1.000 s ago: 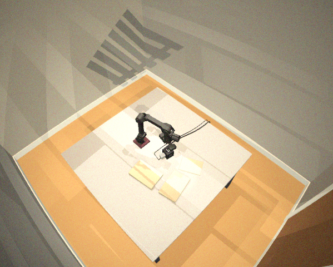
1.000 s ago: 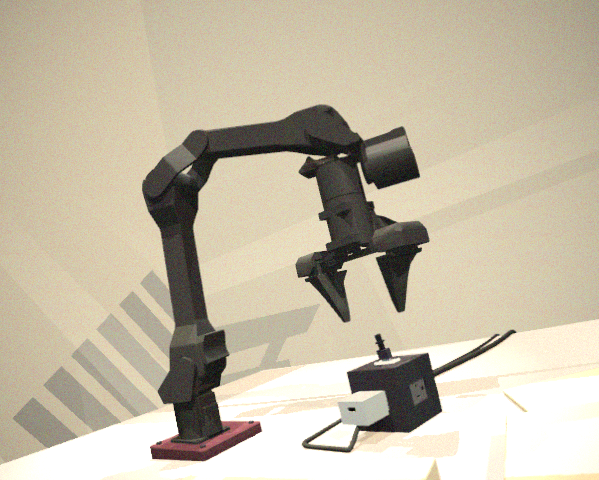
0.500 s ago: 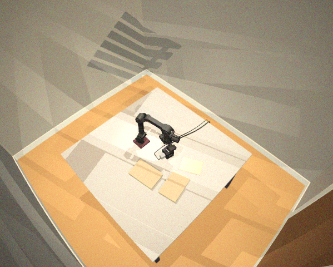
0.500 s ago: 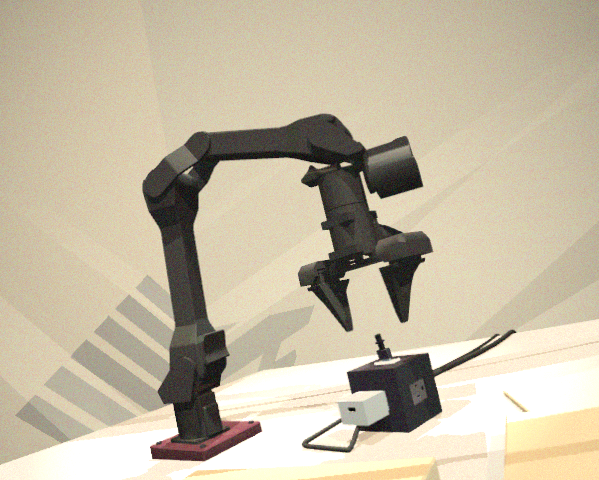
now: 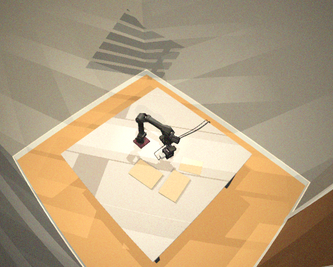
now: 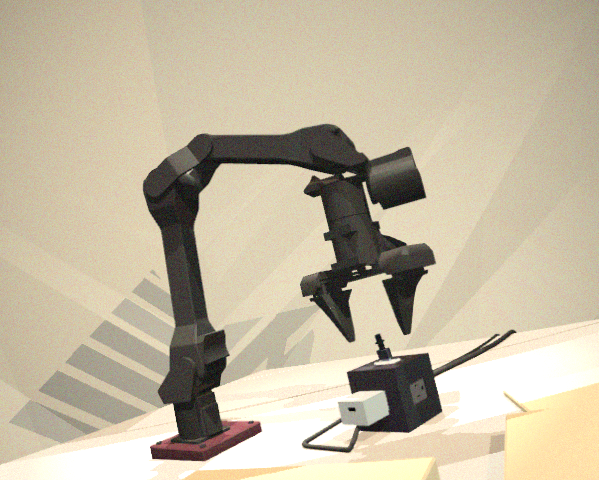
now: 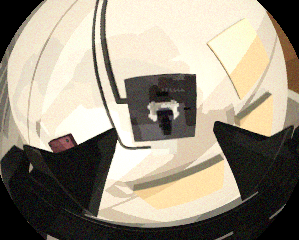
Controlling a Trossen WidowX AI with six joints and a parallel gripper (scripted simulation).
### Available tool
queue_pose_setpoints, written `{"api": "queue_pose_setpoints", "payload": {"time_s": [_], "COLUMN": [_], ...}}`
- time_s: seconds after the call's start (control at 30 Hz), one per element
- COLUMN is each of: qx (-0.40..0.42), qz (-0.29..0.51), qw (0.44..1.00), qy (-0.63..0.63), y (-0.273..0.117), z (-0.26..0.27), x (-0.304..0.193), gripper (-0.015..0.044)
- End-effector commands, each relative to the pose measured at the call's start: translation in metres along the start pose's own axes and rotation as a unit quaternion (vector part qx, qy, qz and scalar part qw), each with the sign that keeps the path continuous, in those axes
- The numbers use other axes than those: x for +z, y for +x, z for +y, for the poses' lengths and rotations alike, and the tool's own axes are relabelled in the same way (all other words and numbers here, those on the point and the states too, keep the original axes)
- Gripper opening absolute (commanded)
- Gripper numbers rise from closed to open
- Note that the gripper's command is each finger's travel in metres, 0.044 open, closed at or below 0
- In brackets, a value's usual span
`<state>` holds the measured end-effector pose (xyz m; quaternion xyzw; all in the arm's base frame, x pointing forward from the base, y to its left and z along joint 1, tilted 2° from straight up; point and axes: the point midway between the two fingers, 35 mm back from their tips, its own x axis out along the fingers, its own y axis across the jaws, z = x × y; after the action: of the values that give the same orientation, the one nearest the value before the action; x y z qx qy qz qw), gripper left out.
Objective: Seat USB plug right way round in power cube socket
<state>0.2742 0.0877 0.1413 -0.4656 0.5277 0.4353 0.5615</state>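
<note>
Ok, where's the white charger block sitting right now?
In the exterior view, the white charger block is against the near left side of the black power cube, beside the bent cable loop and below the open fingers.

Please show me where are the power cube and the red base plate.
Power cube [image 6: 392, 400] [image 7: 139, 122]: exterior, front edge area; wrist, top face.
Red base plate [image 6: 185, 453] [image 7: 62, 143]: exterior, front side; wrist, upper surface.

Dark-red base [image 5: 137, 142] [image 6: 237, 434] [image 7: 62, 143], black cube [image 6: 379, 384] [image 7: 139, 122].
</note>
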Motion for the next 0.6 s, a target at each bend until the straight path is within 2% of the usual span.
{"api": "queue_pose_setpoints", "payload": {"time_s": [0.0,0.53,0.57], "qx": [0.002,0.000,0.000], "qz": [-0.001,0.000,0.000], "qw": [1.000,1.000,1.000], "qy": [-0.003,0.000,0.000], "y": [0.0024,0.0005,0.0005], "z": [0.0005,0.0001,0.0001], "x": [0.0003,0.0000,0.0000], "gripper": [0.0440,0.0020,0.0013]}}
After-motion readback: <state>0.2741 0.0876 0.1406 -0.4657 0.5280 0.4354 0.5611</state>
